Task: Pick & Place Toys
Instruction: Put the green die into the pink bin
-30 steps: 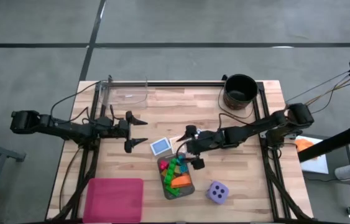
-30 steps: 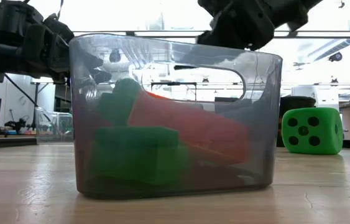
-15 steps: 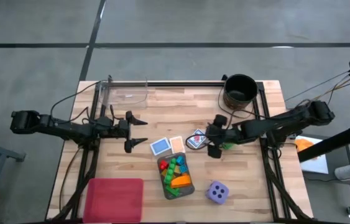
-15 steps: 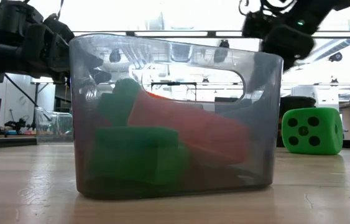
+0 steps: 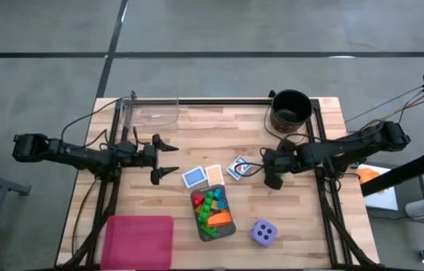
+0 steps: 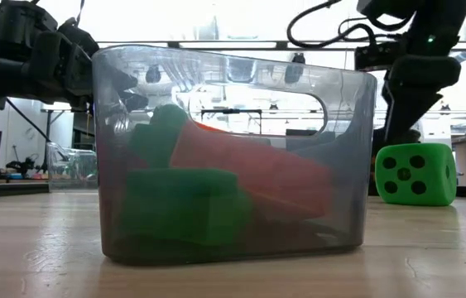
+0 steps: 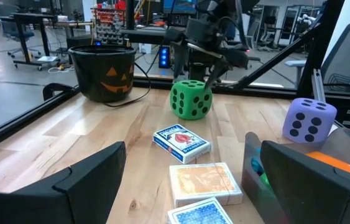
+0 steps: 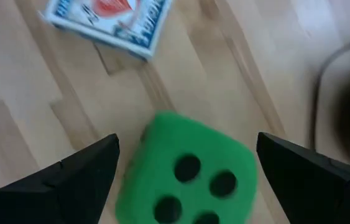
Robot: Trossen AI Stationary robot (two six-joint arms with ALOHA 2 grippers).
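Observation:
A green die (image 8: 187, 171) rests on the table right of three flat cards (image 5: 214, 174). My right gripper (image 8: 187, 142) hangs open just above it, pointing steeply down, one finger on each side, touching nothing; the low view shows the gripper (image 6: 406, 99) over the die (image 6: 415, 174). Small bright blocks lie in the grey tray (image 5: 213, 213). A purple die (image 5: 263, 232) sits near the front edge. My left gripper (image 5: 168, 159) waits open and level at the table's left, empty.
A black round bucket (image 5: 291, 111) stands at the far right, with a clear container (image 5: 151, 113) at the far left. A pink flat tray (image 5: 138, 241) lies at the near left. Bare wood shows between the cards and the left gripper.
My right gripper has swung from over the grey tray's far end toward the table's right edge. It has tipped from nearly level to steeply downward and rolled, ending above the green die, open throughout. The cards that the arm covered now show.

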